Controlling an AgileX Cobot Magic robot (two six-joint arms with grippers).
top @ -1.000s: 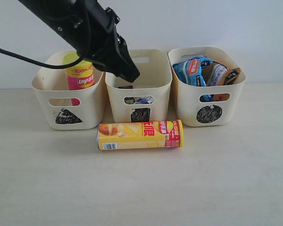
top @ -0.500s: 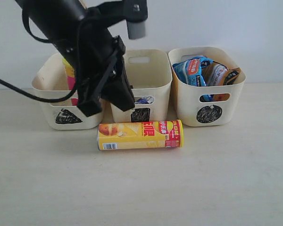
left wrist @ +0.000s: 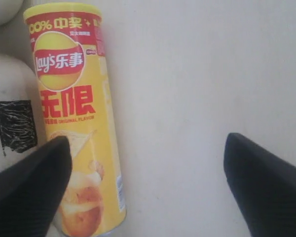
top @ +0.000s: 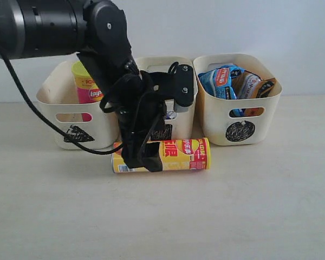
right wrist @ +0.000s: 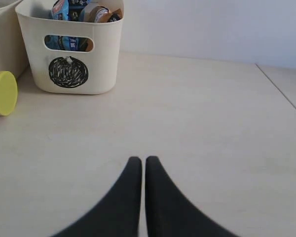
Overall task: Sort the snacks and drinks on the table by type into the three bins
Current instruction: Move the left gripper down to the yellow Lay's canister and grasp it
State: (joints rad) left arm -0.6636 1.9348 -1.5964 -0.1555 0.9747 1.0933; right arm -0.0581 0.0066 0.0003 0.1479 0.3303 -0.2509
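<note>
Left claw (left wrist: 148,143) is gaping wide and empty, right over the yellow chip tube (left wrist: 76,123) lying flat on the worktop (top: 260,206) just in front of the square-marked bin (top: 185,123). Tube's off-centre, by one finger. Right claw (right wrist: 139,160) is pinched shut, holding nothing.

black right gripper (right wrist: 139,161): jaws pressed together — nothing held
cream plastic tub with black circle scribble (right wrist: 106,59): crinkly bags (right wrist: 71,9) inside
yellow-lidded tube (right wrist: 2,93): beside tub
</note>
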